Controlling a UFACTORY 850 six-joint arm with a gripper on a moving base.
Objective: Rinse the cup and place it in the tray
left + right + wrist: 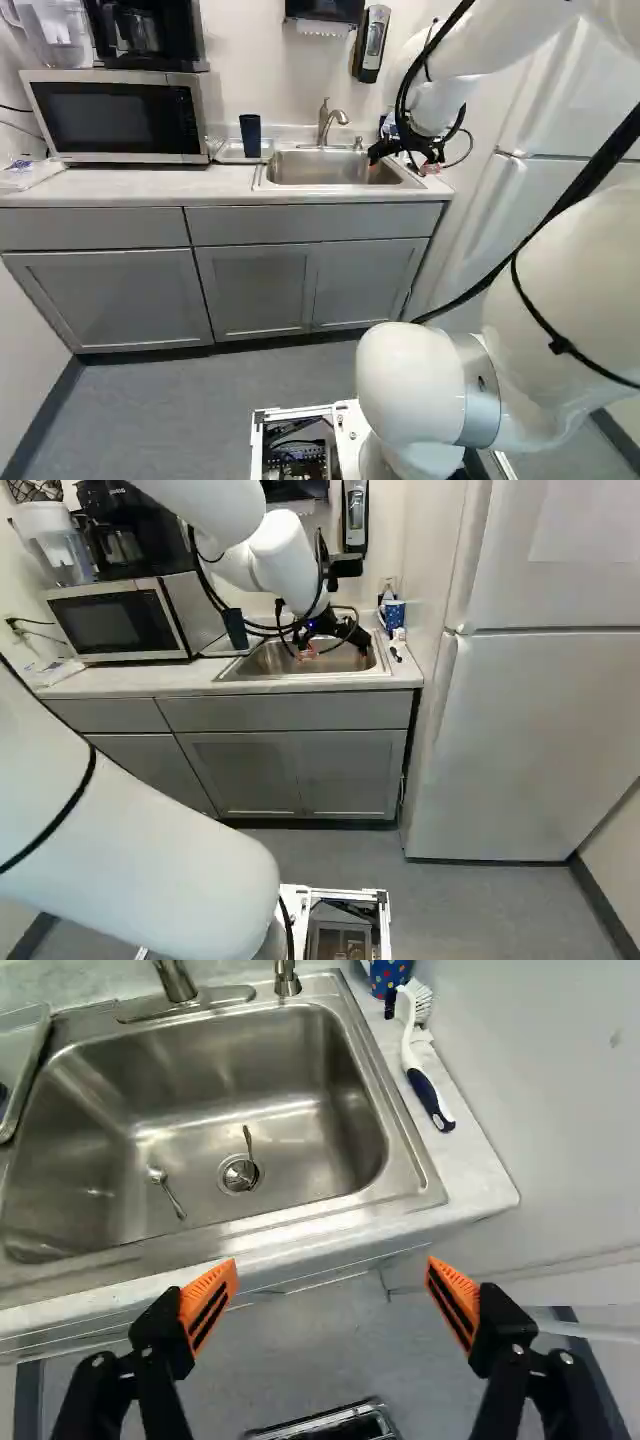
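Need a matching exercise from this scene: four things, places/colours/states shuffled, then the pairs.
1 cup
2 dish brush
3 hand
4 microwave

A fingers spread, nothing between them
B silver and black, door shut
C white, with a dark blue grip
D standing in the tray, left of the sink

Pairs: 1-D, 2-C, 3-A, 4-B

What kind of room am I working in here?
Probably a small office or break-room kitchen: there's a sink with a faucet, a microwave on the counter, and a tall fridge.
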